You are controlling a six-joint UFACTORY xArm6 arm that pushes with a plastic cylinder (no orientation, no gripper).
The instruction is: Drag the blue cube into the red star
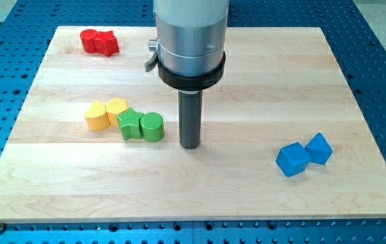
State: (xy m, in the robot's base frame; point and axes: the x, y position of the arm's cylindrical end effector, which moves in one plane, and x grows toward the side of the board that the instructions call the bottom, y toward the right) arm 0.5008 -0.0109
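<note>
A blue cube (292,160) lies at the board's lower right, touching a second blue block (319,148) on its right. A red star (106,43) lies at the upper left, touching a red round block (89,40) on its left. My tip (190,145) rests on the board near the middle, well left of the blue cube and just right of the green blocks. It touches no block.
A yellow pair (106,113) and a green pair (141,126) form a row left of my tip. The wooden board (247,196) sits on a blue perforated table. The arm's grey body hangs over the board's upper middle.
</note>
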